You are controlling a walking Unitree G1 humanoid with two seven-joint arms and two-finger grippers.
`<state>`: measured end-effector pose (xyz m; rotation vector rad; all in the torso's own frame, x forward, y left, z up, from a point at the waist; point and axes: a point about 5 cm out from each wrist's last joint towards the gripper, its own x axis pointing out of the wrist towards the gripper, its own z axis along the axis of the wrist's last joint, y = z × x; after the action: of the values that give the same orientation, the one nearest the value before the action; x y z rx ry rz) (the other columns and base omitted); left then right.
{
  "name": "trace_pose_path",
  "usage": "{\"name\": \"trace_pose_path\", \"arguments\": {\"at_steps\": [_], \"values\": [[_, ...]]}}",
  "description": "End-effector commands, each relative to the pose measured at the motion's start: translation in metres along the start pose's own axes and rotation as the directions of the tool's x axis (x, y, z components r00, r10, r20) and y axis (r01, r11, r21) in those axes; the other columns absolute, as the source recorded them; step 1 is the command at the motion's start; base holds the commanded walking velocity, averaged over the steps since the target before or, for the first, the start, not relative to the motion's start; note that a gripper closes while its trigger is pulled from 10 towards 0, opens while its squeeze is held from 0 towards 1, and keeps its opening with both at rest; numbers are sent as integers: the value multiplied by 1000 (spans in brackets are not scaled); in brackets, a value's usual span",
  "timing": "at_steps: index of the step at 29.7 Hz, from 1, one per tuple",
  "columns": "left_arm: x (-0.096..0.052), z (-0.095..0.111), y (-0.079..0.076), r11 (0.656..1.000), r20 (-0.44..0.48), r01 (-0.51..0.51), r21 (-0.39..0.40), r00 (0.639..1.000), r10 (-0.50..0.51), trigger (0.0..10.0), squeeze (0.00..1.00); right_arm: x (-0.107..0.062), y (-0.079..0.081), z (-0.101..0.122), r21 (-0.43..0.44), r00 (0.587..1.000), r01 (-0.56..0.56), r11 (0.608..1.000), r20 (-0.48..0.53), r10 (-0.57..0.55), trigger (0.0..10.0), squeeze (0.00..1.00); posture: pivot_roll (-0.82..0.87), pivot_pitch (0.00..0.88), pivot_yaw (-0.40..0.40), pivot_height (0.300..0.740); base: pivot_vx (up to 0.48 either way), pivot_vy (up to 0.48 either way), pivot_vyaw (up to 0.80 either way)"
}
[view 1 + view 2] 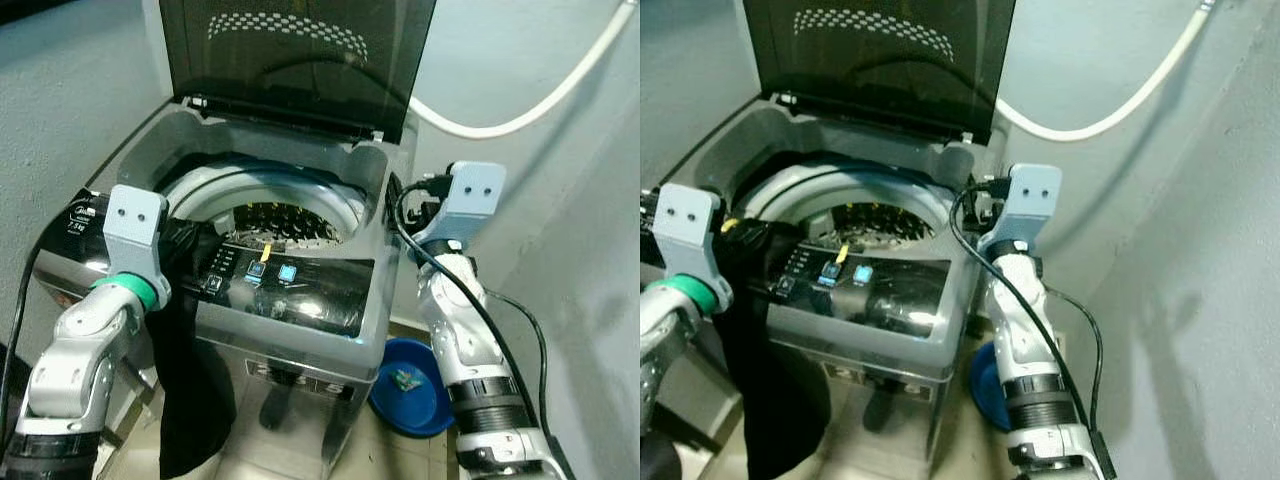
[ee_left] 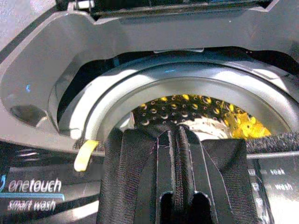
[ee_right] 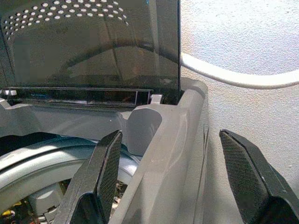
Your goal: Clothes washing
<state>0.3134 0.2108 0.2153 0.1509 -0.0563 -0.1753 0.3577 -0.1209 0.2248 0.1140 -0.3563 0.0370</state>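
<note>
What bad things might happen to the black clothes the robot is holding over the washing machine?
Most of the black garment hangs outside the washing machine, down its front. If the left end effector, shut on the cloth above the drum, lets go now, it may slide to the floor. The fabric also lies across the control panel, so it might press a button. The right end effector sits open astride the machine's side wall and could bump it.

Two silver segmented arms, each topped by a pale blue-grey wrist block with two small dark screw holes. A green ring circles the left arm [image 1: 128,292]. Black cables trail along the right arm [image 1: 462,330], above a ribbed black collar.
</note>
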Motion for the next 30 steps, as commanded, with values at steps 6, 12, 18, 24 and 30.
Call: {"name": "trace_pose_path", "arguments": {"at_steps": [6,12,18,24,30], "values": [[31,49,11,993,168,-8,117,986,-12,10000,0,-1,-1,0,-3,1000,3,1000,-1,-3,10000,0,178,45,8,740,0,0,0],[55,103,13,979,359,-56,196,933,-19,10000,0,-2,0,1,-3,1000,4,1000,4,-4,10000,0,165,40,14,740,0,0,0],[57,117,-10,974,415,117,195,890,-190,10000,0,-4,-2,1,-6,1000,15,1000,5,-15,10000,0,147,36,26,740,0,0,0],[60,102,-19,957,336,188,219,907,-255,10000,0,-5,-4,2,-8,1000,22,1000,6,-22,10000,0,147,43,29,740,0,0,0],[63,73,-21,952,216,242,190,935,-281,10000,1000,-5,-5,2,-9,1000,26,1000,4,-26,10000,0,154,52,22,740,0,0,0]]}}
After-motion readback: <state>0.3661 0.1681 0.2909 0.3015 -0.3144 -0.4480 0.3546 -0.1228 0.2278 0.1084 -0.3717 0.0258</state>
